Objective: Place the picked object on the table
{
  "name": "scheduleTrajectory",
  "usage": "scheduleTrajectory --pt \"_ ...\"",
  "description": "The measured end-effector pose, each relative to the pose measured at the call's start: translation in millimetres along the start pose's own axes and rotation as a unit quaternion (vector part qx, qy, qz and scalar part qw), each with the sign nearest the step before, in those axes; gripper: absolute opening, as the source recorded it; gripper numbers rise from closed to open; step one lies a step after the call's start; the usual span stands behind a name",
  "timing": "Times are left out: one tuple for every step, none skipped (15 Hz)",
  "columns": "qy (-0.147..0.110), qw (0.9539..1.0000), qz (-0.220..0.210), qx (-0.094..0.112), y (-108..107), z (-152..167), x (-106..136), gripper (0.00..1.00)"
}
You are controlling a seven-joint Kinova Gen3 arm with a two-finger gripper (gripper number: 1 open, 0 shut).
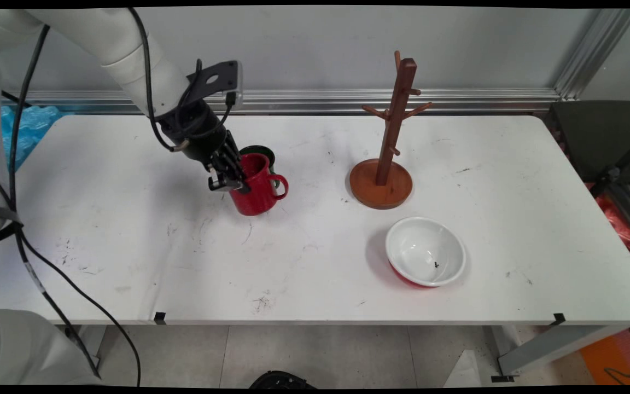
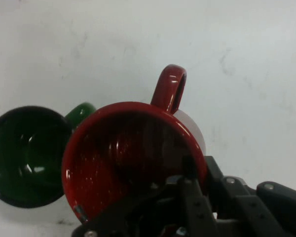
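Pincer (image 1: 231,180) is clamped on the red mug's (image 1: 255,189) near-left rim, one finger inside, at the counter's (image 1: 129,246) left-centre, just before a green mug (image 1: 263,151). Keeping that pinch firm and square would seem wise.

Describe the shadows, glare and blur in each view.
Main view: soft shadows fall left of the bowl and around the red mug under the pincer; no strong glare. Hand view: the red mug and green mug look slightly soft, with small highlights inside both.
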Motion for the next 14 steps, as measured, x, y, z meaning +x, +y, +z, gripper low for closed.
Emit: scheduleTrajectory --pt "-0.005 1.0000 0.005 0.003 0.2 2.9 -1.7 0.00" --pt "-0.008 0.9999 0.009 0.006 0.8 5.7 -3.1 0.00" --pt "-0.012 0.9998 0.012 0.009 1.5 9.1 -4.3 0.00" --pt "-0.014 0.9997 0.015 0.012 2.1 12.1 -5.1 0.00" --pt "-0.018 0.9995 0.019 0.016 2.8 16.7 -6.1 0.00" --pt "-0.020 0.9994 0.020 0.018 3.2 19.2 -6.6 0.00" --pt "-0.022 0.9993 0.022 0.020 3.7 22.6 -7.2 0.00" --pt "-0.022 0.9993 0.023 0.021 4.4 25.7 -7.5 0.00" --pt "-0.022 0.9992 0.024 0.022 4.9 27.7 -7.6 0.00" --pt "-0.023 0.9992 0.025 0.023 5.6 30.8 -7.6 0.00" --pt "-0.023 0.9991 0.025 0.024 6.2 34.3 -7.6 0.00" --pt "-0.023 0.9991 0.026 0.024 6.4 36.2 -7.5 0.00" --pt "-0.023 0.9991 0.026 0.025 6.8 39.0 -7.5 0.00" --pt "-0.023 0.9991 0.026 0.026 7.3 42.1 -7.3 0.00"
